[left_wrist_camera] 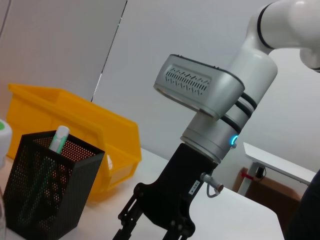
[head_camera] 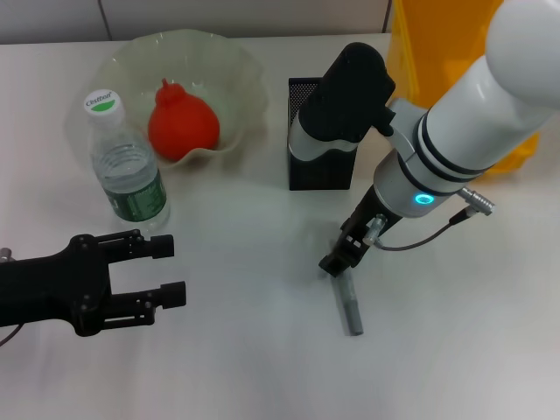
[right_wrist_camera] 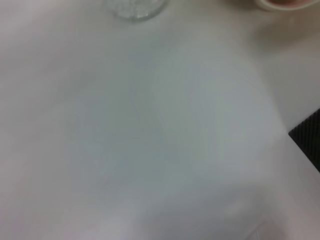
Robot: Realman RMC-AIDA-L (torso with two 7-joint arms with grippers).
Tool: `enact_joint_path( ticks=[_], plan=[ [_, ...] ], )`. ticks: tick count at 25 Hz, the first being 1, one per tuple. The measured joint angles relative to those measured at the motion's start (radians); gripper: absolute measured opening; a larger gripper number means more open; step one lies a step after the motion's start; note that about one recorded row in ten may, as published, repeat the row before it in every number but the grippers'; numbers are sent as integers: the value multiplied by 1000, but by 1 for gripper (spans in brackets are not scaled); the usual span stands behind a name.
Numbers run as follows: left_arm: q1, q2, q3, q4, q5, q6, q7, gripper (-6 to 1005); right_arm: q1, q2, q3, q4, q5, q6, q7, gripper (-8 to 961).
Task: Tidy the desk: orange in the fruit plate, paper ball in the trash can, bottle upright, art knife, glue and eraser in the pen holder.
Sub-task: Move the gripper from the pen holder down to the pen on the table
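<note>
Head view. Right gripper: low over the tabletop, right of centre, its tips at the far end of the art knife; whether it had closed on the knife could not be told. Knife: a grey bar lying flat, long axis running from the gripper toward the near edge, leaning slightly right. Pen holder: black mesh, standing just beyond the gripper on the far side, partly covered by the arm; the likely carry was short and straight back. Left gripper: near left, fingers apart, empty, well away from the knife. Bottle: upright, far left. Orange: in the fruit plate. Bare tabletop lay all round the knife.

Left wrist view. Right gripper: seen from the side, fingertips cut off below. Pen holder: a white-capped stick already inside; yellow bin behind it.

Right wrist view. Mostly bare tabletop; a corner of the pen holder at the edge.
</note>
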Motion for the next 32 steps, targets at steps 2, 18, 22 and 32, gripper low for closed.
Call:
enact_joint_path(
  ticks=[2,18,22,32],
  plan=[
    [0,0,2,0,0,-2,0,743,2,0,-5,8,1,13,0,730],
    [1,5,1,1,0,2,1,743,14,0,-9,19,14,19,1,178],
    [3,3,4,4,0,1,1,743,15,0,-9,27,14,19,1,119],
    [3,-1,8,6,0,-3,3,743,15,0,-9,45,14,15,1,120]
  ],
)
